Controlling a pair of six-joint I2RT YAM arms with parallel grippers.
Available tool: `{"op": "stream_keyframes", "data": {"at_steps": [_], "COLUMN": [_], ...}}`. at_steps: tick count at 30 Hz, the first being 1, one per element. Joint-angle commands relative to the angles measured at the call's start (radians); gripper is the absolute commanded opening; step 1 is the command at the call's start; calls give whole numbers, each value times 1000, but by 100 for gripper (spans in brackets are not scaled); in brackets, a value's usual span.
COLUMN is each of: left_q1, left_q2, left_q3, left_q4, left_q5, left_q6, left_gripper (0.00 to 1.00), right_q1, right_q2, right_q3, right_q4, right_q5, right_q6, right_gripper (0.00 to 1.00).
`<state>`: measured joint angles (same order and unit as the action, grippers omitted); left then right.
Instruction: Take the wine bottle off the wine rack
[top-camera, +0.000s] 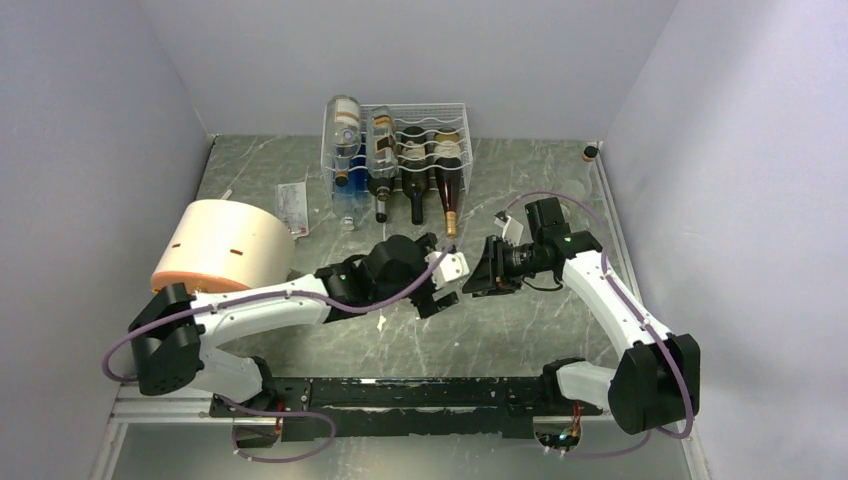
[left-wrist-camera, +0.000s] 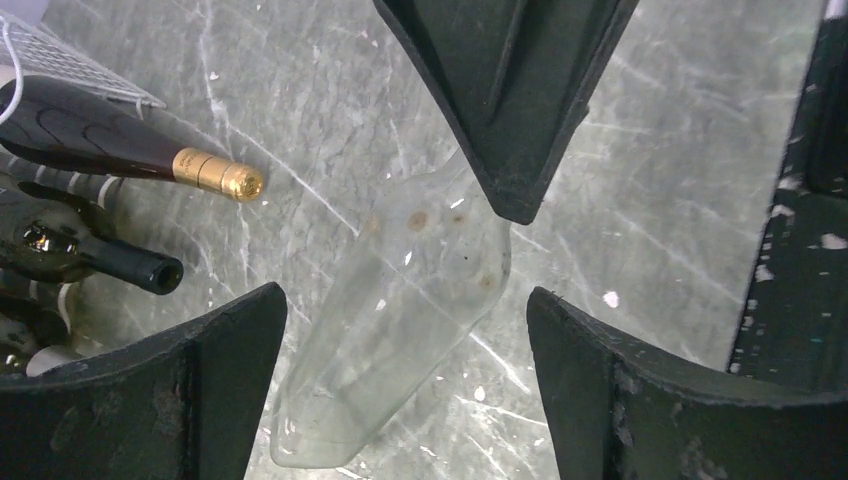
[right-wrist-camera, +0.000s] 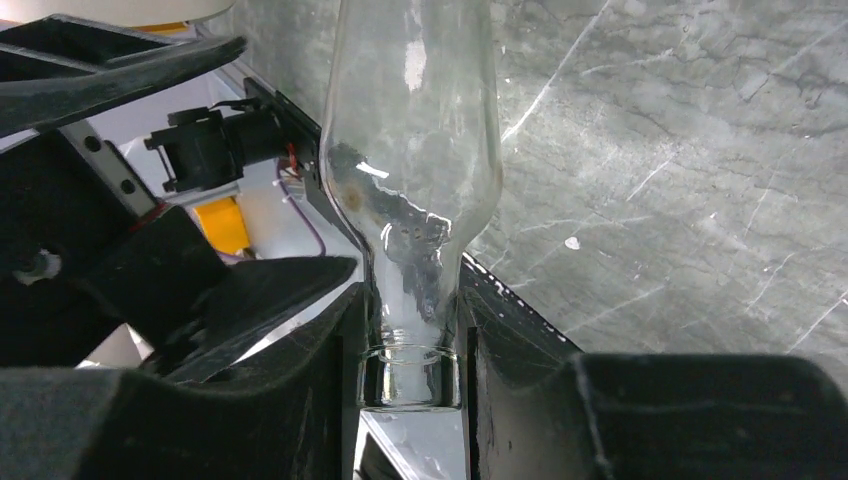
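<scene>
Right end effector (right-wrist-camera: 410, 345) is pressed together on the neck of the clear, empty glass wine bottle (right-wrist-camera: 415, 120), just above the lip. That's the narrowest part, so a two-finger pinch gets a firm bite there.

The bottle is off the white wire wine rack (top-camera: 440, 112). It hangs in the air over the grey marbled tabletop (top-camera: 540, 190), between my two arms and well apart from the rack at the far wall.

Held by the neck alone it's a long lever, and glass is slick. I reckon that's why my left end effector (left-wrist-camera: 405, 300) is here: fingers spread wide, one on each side of the bottle's body, neither touching it as far as I can tell. To me that reads as a handover or a second support being lined up.

In the rack lie the other bottles, among them a dark one with a gold foil cap (left-wrist-camera: 215, 178), necks poking out toward me. The extraction itself I'd call done; setting the bottle down safely is what remains.
</scene>
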<state>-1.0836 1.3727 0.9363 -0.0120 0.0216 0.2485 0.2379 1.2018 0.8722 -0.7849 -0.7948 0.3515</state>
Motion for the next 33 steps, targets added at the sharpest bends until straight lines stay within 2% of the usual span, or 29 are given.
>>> {"op": "stream_keyframes", "data": {"at_steps": [1, 5, 12, 13, 14, 16, 17, 19, 21, 23, 26, 30, 33], "left_q1": [-51, -113, -121, -121, -120, -121, -121, -121, -120, -117, -96, -28, 32], "left_q2": [86, 187, 282, 281, 278, 262, 248, 213, 171, 131, 74, 21, -4], "left_q3": [51, 56, 69, 72, 77, 89, 89, 81, 68, 60, 55, 69, 80], "left_q4": [-34, -11, 20, 17, 12, 5, 8, 22, 42, 49, 52, 38, 27], "left_q5": [-158, -318, -447, -450, -449, -439, -431, -413, -391, -371, -310, -184, -59], "left_q6": [125, 189, 143, 140, 134, 114, 103, 79, 56, 27, -33, -138, -220], "left_gripper": [93, 93, 93, 98, 84, 66, 61, 53, 41, 33, 27, 22, 20], "right_q1": [6, 7, 7, 6, 6, 7, 8, 7, 5, 6, 5, 4, 5], "right_q2": [-11, -22, -33, -38, -41, -52, -60, -81, -101, -122, -151, -188, -240], "right_q3": [18, 13, 12, 17, 22, 34, 41, 54, 76, 98, 124, 180, 151], "right_q4": [-2, -2, -7, -16, -25, -35, -37, -29, -22, -3, 43, 131, 275], "right_q5": [-35, -39, -34, -28, -20, -4, 10, 57, 100, 135, 191, 256, 270], "right_q6": [-45, -50, -47, -50, -52, -53, -51, -32, -10, 19, 74, 124, 143], "right_gripper": [0, 0, 0, 0, 0, 0, 6, 23, 39, 52, 62, 67, 73]}}
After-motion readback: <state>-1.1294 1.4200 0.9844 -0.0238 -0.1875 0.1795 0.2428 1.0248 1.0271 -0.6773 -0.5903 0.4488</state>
